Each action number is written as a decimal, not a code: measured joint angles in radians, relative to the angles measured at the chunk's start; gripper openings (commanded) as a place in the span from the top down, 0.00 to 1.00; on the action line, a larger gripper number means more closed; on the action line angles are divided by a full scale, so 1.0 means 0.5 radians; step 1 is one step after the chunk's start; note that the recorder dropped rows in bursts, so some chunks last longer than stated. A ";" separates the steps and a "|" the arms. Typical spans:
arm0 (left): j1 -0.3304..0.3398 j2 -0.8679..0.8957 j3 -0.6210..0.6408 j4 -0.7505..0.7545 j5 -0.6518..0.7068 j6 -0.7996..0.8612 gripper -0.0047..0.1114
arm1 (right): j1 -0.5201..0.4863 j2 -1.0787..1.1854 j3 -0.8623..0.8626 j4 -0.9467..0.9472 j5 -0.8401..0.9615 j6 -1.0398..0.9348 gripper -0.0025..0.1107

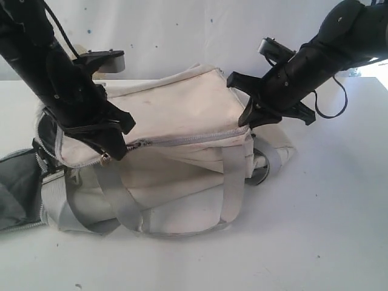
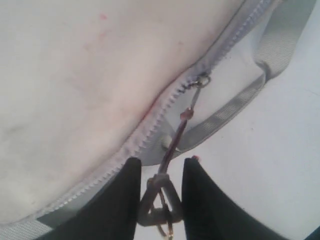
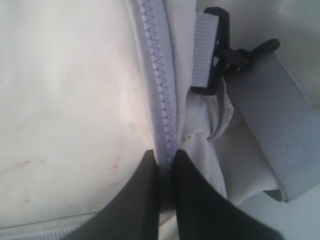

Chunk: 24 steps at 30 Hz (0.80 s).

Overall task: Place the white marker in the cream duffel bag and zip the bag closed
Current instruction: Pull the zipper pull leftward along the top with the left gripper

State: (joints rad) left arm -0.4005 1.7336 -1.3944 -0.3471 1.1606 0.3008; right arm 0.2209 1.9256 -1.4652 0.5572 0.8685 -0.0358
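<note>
The cream duffel bag (image 1: 182, 109) lies on its side in the middle of the white table. Its grey top zipper (image 1: 200, 136) is closed from the right end up to the slider (image 2: 200, 80). Left of the slider the teeth (image 2: 150, 125) are still apart. My left gripper (image 2: 162, 162) is at the bag's left end (image 1: 115, 148), shut on the zipper pull tab (image 2: 162, 200), whose cord runs up to the slider. At the bag's right end my right gripper (image 3: 165, 154) is shut on the zipper seam (image 3: 157, 75), also seen from outside (image 1: 257, 118). The white marker is out of view.
At the far left an end flap with dark grey lining (image 1: 15, 188) hangs open. Grey webbing straps (image 1: 233, 176) loop down the bag's front. A black buckle (image 3: 220, 55) joins a wide grey strap (image 3: 280, 130) beside the right gripper. A black cable (image 1: 330, 103) hangs off the right arm.
</note>
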 measured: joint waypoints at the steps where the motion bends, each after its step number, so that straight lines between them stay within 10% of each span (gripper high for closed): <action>1: 0.013 -0.004 0.000 0.012 0.004 -0.005 0.96 | -0.011 0.000 0.000 0.009 0.000 0.004 0.98; 24: 0.161 -0.072 0.310 -0.399 -0.117 0.528 0.96 | -0.107 0.000 0.000 0.274 -0.131 -0.146 0.98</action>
State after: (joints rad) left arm -0.3200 1.6976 -1.2396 -0.5467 1.1020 0.5648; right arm 0.1676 1.9256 -1.4652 0.6943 0.8031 -0.1085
